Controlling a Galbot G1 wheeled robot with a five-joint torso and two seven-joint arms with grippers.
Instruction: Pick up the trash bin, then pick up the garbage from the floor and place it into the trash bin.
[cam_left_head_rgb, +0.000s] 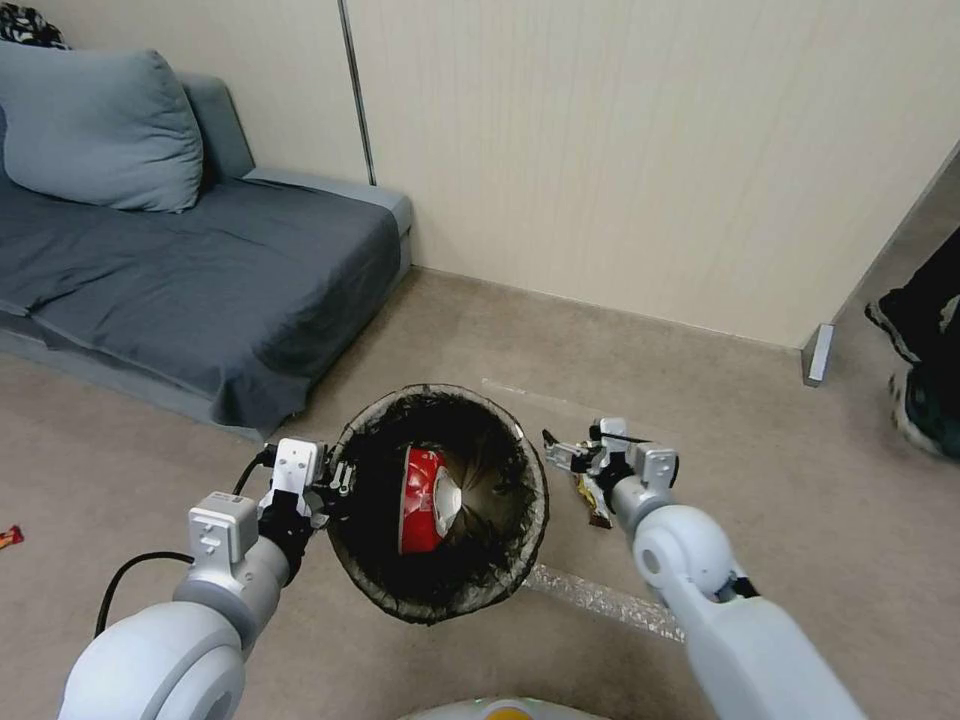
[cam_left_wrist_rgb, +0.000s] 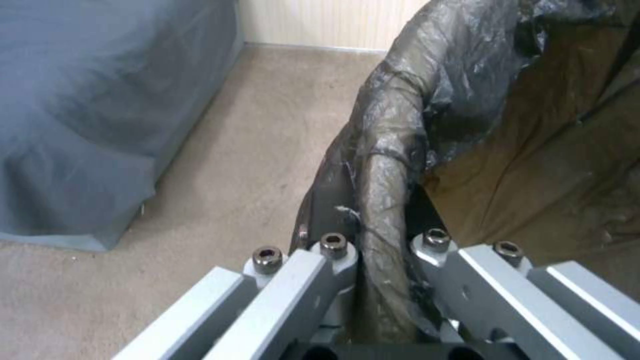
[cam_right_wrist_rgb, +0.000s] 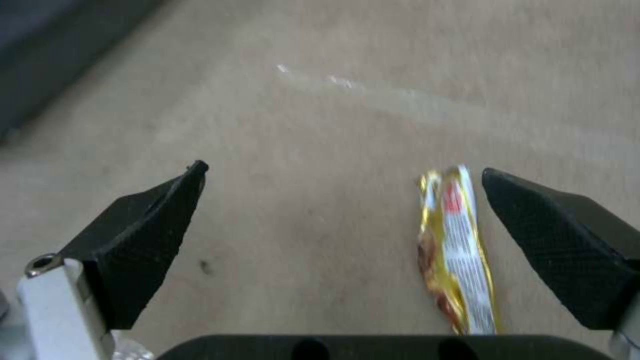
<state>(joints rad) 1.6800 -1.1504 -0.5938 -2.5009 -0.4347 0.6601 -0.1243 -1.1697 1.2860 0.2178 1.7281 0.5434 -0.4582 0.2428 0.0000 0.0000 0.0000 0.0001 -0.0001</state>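
Between my right fingers (cam_right_wrist_rgb: 547, 250) lies a yellow snack wrapper: they stand wide apart, holding nothing. Right gripper (cam_right_wrist_rgb: 343, 175) hangs low over the floor (cam_right_wrist_rgb: 300, 100). The yellow snack wrapper (cam_right_wrist_rgb: 457, 260) lies flat on the carpet just inside one pad, apart from it; whether it touches, I cannot tell. In the head view the wrapper (cam_left_head_rgb: 597, 510) sits under my right gripper (cam_left_head_rgb: 580, 458), to the right of the bin.

Left gripper (cam_left_wrist_rgb: 377, 260): fingers (cam_left_wrist_rgb: 333, 250) closed on the bagged rim of the trash bin (cam_left_wrist_rgb: 400, 150), one inside, one outside. From the head view, left gripper (cam_left_head_rgb: 335, 485) holds the trash bin (cam_left_head_rgb: 440, 590) at its left rim. One red container (cam_left_head_rgb: 422, 500) lies inside. Grey sofa (cam_left_head_rgb: 200, 270) stands against the wall, farther left.
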